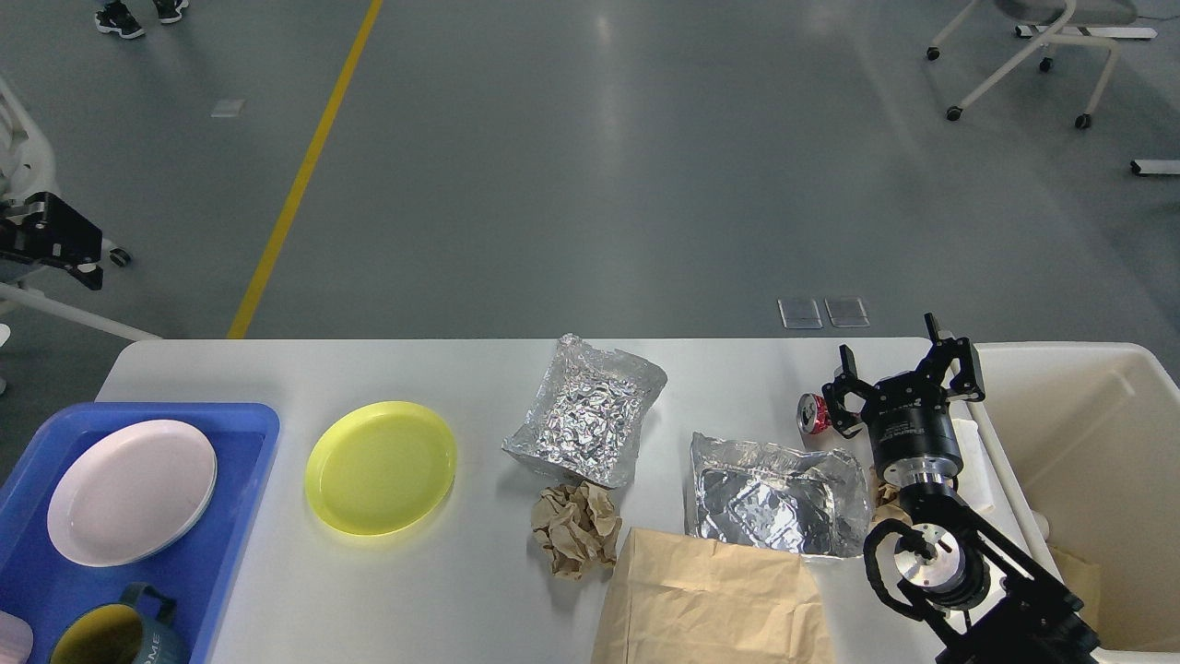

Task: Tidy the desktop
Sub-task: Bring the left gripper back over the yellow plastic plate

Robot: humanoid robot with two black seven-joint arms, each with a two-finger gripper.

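tray (249, 433) left of plate (381, 468), bin (1069, 355) right

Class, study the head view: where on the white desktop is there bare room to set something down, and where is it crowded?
The desktop is bare along most of its far edge, between the blue tray and yellow plate, and in front of that plate. It is crowded at right: two foil trays, crumpled paper, paper bag, can, right gripper.

Left of the right gripper (902, 367) the can (815, 412) sits close, with a foil tray (774, 498) just below. The bin (1088, 480) wall blocks its right. Desktop (737, 369) beyond the can lies open.
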